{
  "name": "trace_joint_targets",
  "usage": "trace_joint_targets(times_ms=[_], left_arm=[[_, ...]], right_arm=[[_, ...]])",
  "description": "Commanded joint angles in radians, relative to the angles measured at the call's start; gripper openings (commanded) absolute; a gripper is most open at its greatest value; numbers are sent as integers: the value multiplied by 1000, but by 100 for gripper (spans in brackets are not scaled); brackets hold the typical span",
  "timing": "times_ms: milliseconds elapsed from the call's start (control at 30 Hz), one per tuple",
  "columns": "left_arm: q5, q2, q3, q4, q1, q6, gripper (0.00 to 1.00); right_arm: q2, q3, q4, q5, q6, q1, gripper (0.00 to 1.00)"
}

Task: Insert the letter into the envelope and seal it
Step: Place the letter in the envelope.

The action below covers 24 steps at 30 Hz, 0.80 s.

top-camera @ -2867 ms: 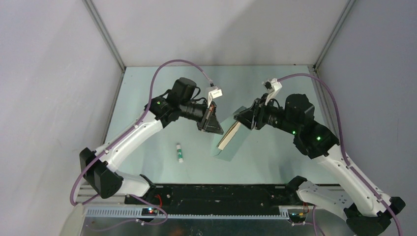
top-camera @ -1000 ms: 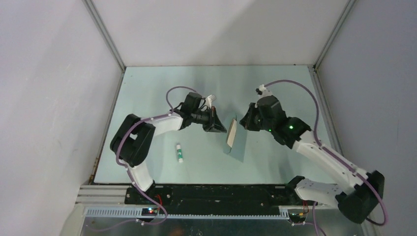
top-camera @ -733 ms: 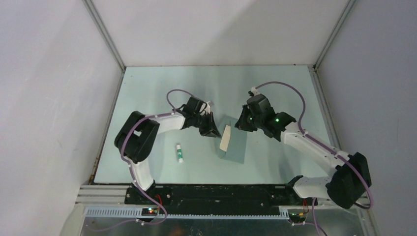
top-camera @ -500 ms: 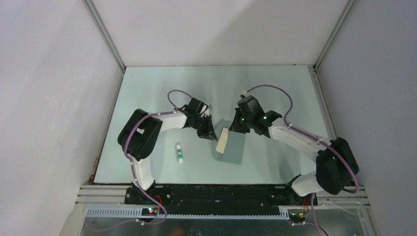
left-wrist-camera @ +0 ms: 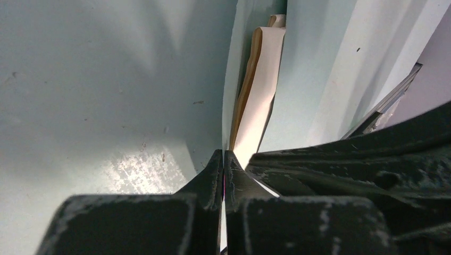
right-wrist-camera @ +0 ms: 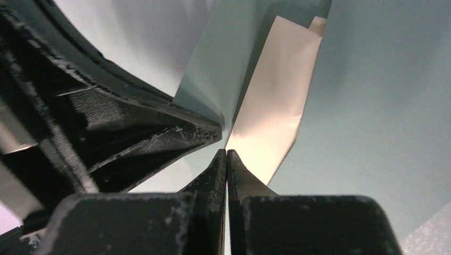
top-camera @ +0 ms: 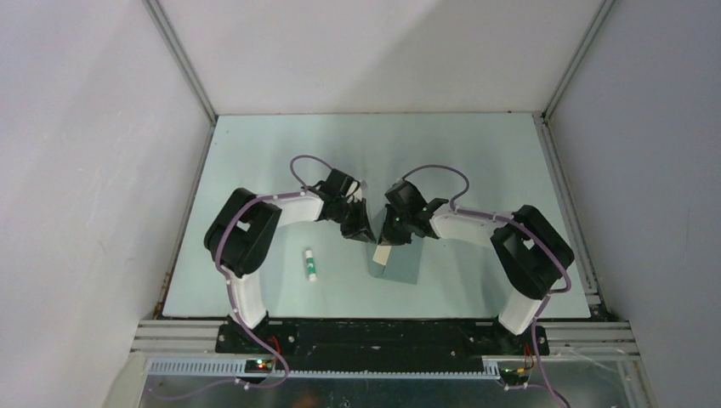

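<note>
Top external: left end effector (top-camera: 368,236) pinched teal-grey paper envelope (top-camera: 402,266), likely spreading its mouth; right end effector (top-camera: 388,242) pinched tan paper letter (top-camera: 383,253) for insertion.

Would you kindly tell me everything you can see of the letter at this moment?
The letter is a thin tan-beige paper sheet, cream where lit, plain on the side shown, its far end slightly curled. From above only a narrow strip shows along the left edge of the envelope; the wrist views show it between teal-grey panels. The shut left gripper and right gripper meet at its left edge; whether either pinches it is unclear.
</note>
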Motion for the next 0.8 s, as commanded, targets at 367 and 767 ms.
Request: trace_joint_targets(times_ms=[367, 767], left_arm=[[34, -7, 5, 31, -11, 16, 0], [69, -24, -15, 42, -15, 43, 0]], right_arm=[[90, 124, 28, 15, 18, -23, 0], [187, 226, -103, 76, -20, -25, 0]])
